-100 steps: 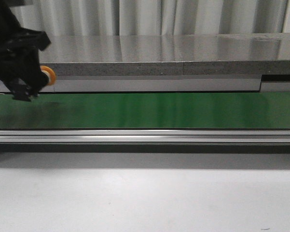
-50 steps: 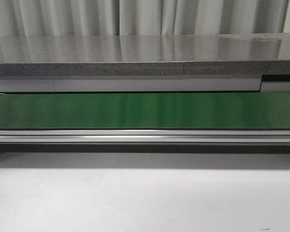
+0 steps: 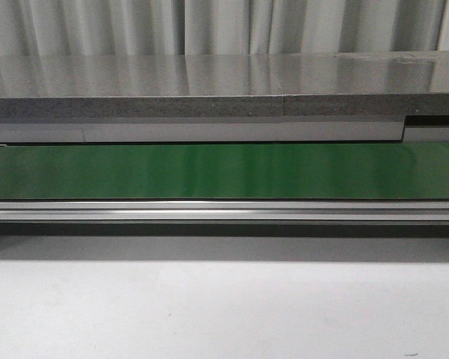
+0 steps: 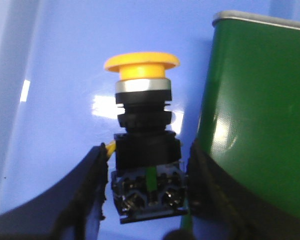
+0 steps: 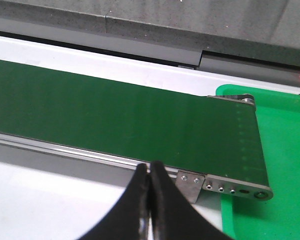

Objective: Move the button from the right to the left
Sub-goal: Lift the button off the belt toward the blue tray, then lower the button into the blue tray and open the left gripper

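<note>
Green tray sat at the 3 o'clock end of the green conveyor belt; a small red and silver item visible at its far right edge. Button was pinched at its black body between the left end effector fingers, over a blue surface beside the belt end. Orange-yellow mushroom cap, silver collar, black blocky base, thin green mark. Right end effector was closed, fingers touching, holding nothing, near the belt's rail.
</note>
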`<state>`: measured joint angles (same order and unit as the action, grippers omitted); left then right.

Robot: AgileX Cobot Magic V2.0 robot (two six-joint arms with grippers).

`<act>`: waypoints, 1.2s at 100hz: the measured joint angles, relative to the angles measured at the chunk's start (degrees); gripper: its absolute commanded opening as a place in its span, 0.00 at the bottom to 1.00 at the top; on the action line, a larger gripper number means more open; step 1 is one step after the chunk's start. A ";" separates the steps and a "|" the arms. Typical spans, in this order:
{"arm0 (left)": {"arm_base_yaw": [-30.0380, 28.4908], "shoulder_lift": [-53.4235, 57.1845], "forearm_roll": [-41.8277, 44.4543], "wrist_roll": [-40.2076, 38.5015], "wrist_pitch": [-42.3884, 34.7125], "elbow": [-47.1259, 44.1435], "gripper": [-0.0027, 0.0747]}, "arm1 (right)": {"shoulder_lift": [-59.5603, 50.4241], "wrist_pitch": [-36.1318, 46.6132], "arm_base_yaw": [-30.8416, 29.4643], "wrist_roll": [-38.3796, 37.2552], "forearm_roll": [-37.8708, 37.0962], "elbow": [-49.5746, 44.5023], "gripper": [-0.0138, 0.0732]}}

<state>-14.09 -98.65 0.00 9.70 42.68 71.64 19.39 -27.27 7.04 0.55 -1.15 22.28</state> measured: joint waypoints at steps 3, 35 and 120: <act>0.00 -0.64 0.00 0.00 -0.39 0.00 0.15 | 0.00 0.00 0.00 0.00 0.00 0.00 0.08; 0.00 -3.75 0.00 0.00 -1.69 0.00 0.33 | 0.00 0.00 0.00 0.00 0.00 0.00 0.08; 0.00 5.16 -2.07 0.00 -2.90 0.00 0.67 | 0.00 0.00 0.00 0.00 0.00 0.00 0.08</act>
<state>-14.09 -93.49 -2.07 9.70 39.79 71.64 19.39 -27.27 7.04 0.55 -1.15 22.28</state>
